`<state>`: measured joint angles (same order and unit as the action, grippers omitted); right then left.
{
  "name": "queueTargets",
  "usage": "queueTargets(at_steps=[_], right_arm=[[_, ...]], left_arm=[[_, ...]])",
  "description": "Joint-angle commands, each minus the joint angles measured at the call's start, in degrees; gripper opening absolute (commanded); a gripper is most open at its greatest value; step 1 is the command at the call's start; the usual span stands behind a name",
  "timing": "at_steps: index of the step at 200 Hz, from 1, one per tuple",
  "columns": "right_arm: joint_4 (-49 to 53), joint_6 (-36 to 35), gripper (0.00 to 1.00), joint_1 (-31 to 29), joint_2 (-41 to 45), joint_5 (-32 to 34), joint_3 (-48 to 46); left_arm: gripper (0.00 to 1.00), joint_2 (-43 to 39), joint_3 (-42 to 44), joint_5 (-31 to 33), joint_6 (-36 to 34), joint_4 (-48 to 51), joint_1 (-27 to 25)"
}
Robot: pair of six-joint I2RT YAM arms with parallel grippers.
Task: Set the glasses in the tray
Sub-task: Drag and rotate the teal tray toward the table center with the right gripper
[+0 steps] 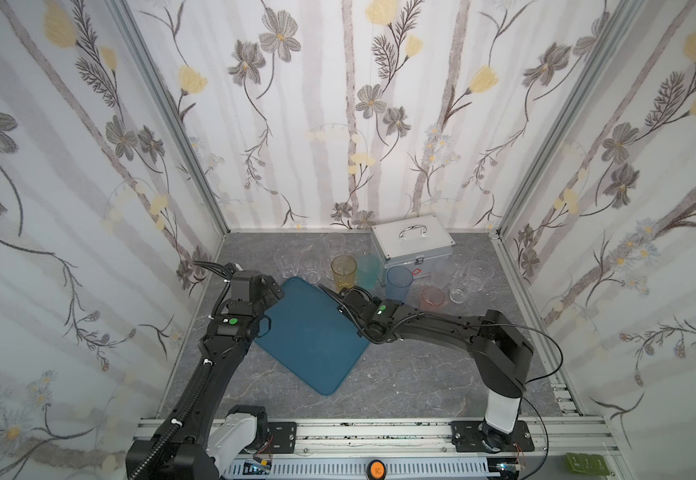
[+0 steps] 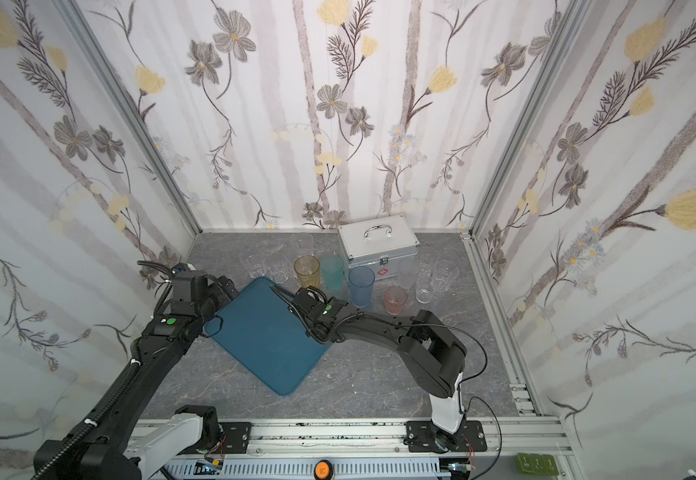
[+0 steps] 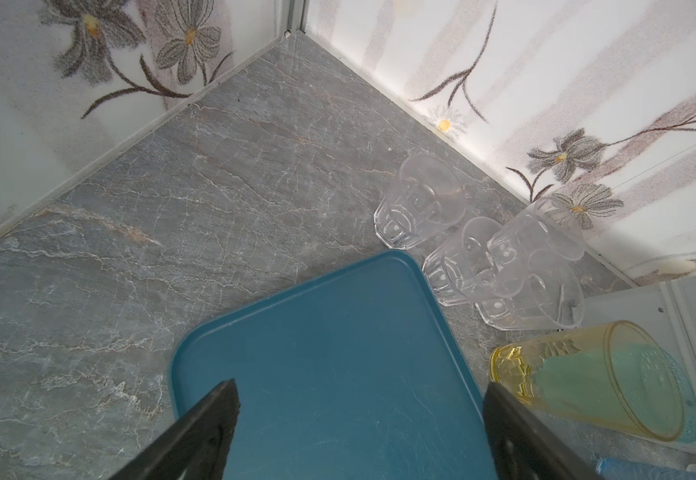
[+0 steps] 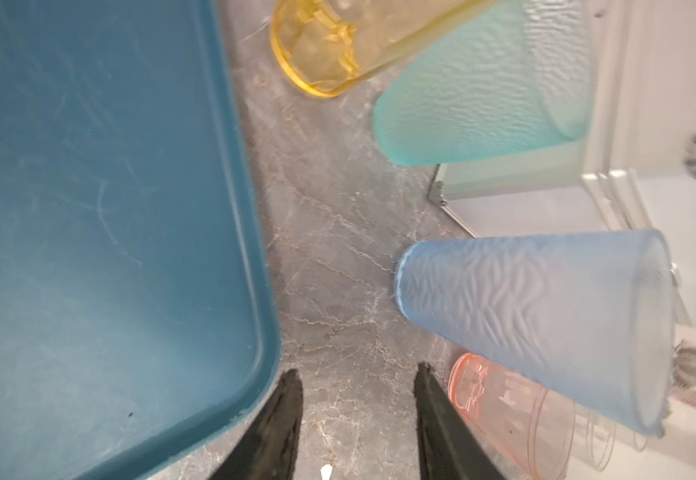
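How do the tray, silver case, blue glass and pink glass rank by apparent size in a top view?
Largest to smallest in a top view:
1. tray
2. silver case
3. blue glass
4. pink glass
The case stands farther back, so it may look smaller than it is.

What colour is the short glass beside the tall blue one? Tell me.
The short glass is translucent pink, clearest in the right wrist view.
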<state>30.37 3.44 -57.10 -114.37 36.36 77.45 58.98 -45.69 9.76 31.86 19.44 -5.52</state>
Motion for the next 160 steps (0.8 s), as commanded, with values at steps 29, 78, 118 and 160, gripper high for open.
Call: queueTargets(at_steps=[29,78,118,160], right_arm=[[0.09,33.72,0.51,2.03,10.41,-15.15,-7.02],[-13.71,48.89,0.58,4.42,13.91,-32.14,-18.43],[-23.42,56.98,0.63,4.71,11.98,-38.70,-23.74],[-30.50,61.77,0.63,4.72,10.07,-41.94,-27.67]], left_arm=[[0.96,2.62,3.15,0.60,-0.90,-4.52,0.04],[1.00,11.81,4.04,1.76,1.48,-13.04,1.11],[1.00,24.06,-0.27,-2.13,3.59,-19.76,5.76],[1.00,35.64,-5.11,-10.38,5.06,-22.97,11.28]])
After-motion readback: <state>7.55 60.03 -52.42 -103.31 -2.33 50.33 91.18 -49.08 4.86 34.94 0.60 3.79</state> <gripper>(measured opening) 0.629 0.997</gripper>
